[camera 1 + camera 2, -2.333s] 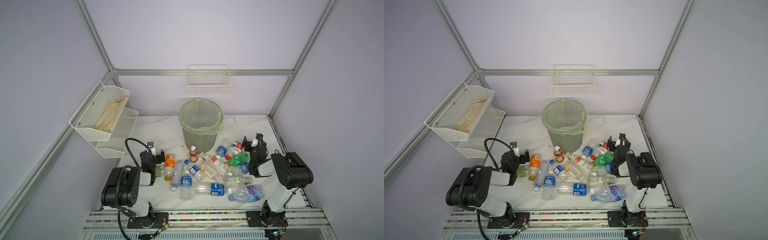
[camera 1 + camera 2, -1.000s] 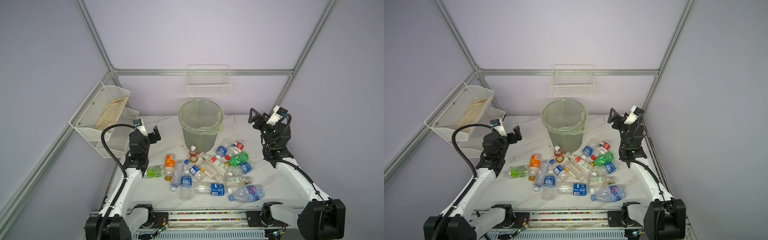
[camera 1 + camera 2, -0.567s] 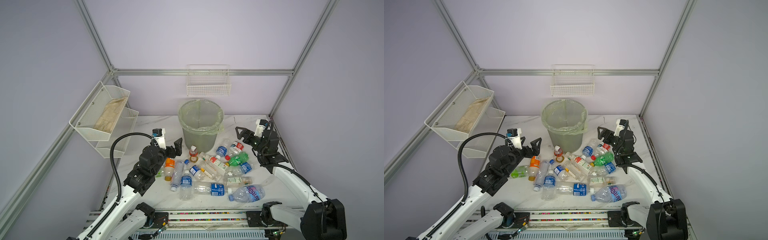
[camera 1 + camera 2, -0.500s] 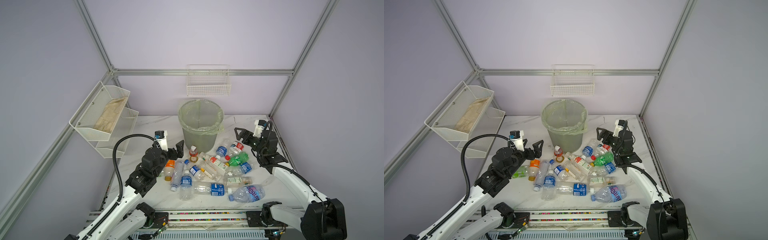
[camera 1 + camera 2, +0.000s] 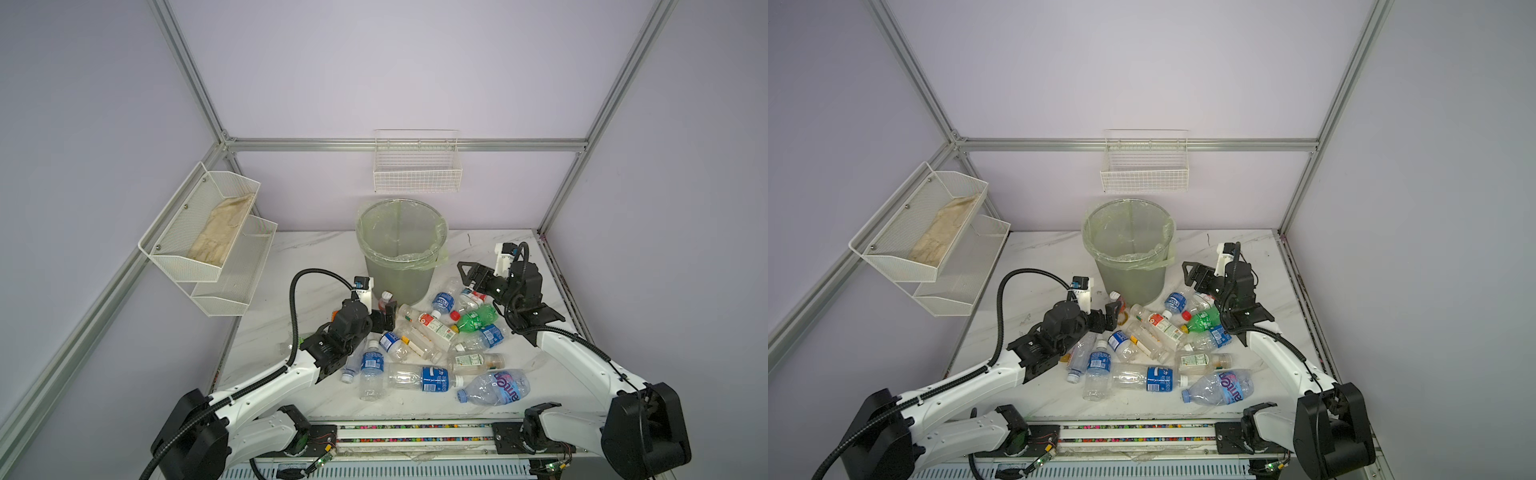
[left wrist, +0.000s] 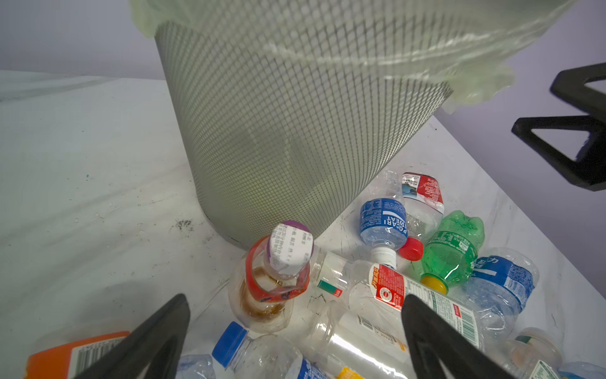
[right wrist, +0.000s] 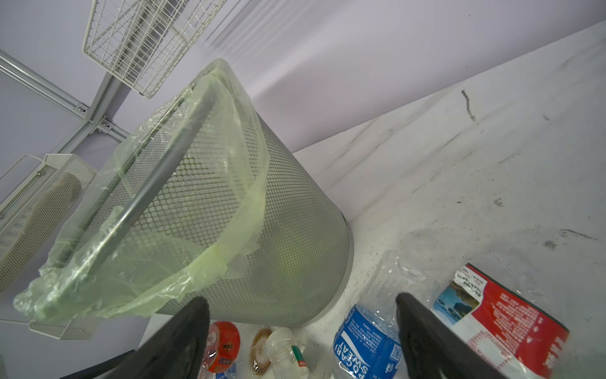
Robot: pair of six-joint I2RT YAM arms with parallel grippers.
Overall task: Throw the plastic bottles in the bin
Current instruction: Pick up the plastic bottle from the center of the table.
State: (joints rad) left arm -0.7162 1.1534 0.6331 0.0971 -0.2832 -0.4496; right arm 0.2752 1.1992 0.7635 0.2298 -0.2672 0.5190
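Note:
The bin [image 5: 401, 249] [image 5: 1129, 253], a grey mesh wastebasket with a pale green liner, stands at the back middle of the table. Several plastic bottles [image 5: 432, 332] lie heaped in front of it. My left gripper [image 5: 384, 318] [image 6: 295, 315] is open and empty, close to a small upright bottle with a red label [image 6: 278, 279] [image 5: 385, 300] at the bin's foot. My right gripper [image 5: 467, 276] [image 7: 301, 298] hangs open and empty just above a blue-labelled bottle [image 7: 367, 344] [image 5: 442, 301] and a red-labelled bottle [image 7: 501, 315], right of the bin.
A white mesh two-tier shelf [image 5: 208, 237] holding a cloth hangs on the left wall. A white wire basket [image 5: 417, 170] hangs on the back wall above the bin. The marble table [image 5: 311, 257] shows bare left of the bin.
Both arms have come up from low, folded poses. The left gripper moved right to the small upright bottle; the right one rose above the bottles beside the bin. Both stayed open.

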